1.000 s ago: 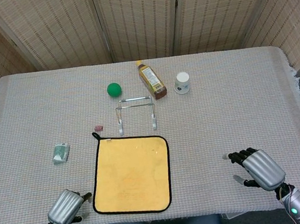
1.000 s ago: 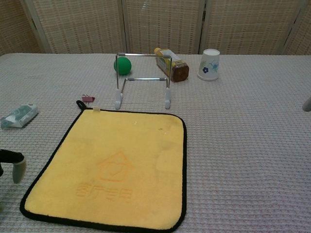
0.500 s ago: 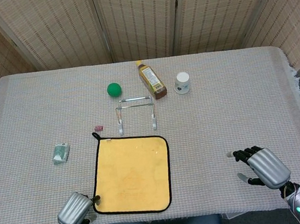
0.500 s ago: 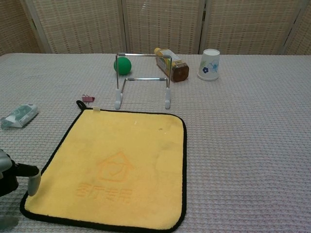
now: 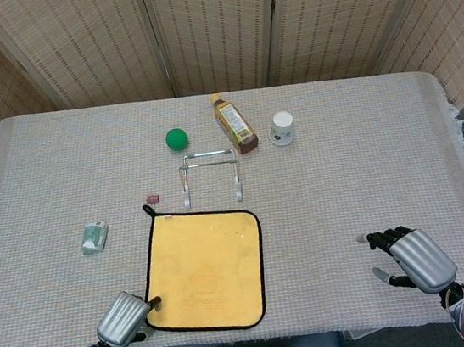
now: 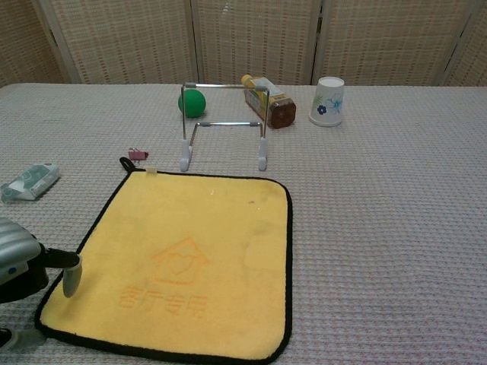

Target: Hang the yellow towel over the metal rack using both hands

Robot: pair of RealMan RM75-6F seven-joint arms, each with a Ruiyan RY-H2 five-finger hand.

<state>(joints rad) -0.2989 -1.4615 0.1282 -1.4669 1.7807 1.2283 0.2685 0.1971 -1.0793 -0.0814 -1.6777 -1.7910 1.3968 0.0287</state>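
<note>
The yellow towel (image 5: 204, 269) with a black border lies flat on the table, also in the chest view (image 6: 179, 262). Just beyond its far edge stands the small metal rack (image 5: 210, 175), upright (image 6: 224, 125). My left hand (image 5: 126, 318) is at the towel's near left corner; its fingers (image 6: 71, 277) hang over the towel's left edge, holding nothing. My right hand (image 5: 414, 256) hovers near the table's front right, fingers apart and empty, far from the towel. It does not show in the chest view.
Behind the rack are a green ball (image 5: 176, 138), a lying brown bottle (image 5: 233, 124) and a paper cup (image 5: 282, 127). A small pink clip (image 5: 153, 199) lies left of the rack. A green packet (image 5: 94, 237) sits at the left.
My left hand has moved right, from beside the towel to over its near left corner. My right hand has drifted slightly right.
</note>
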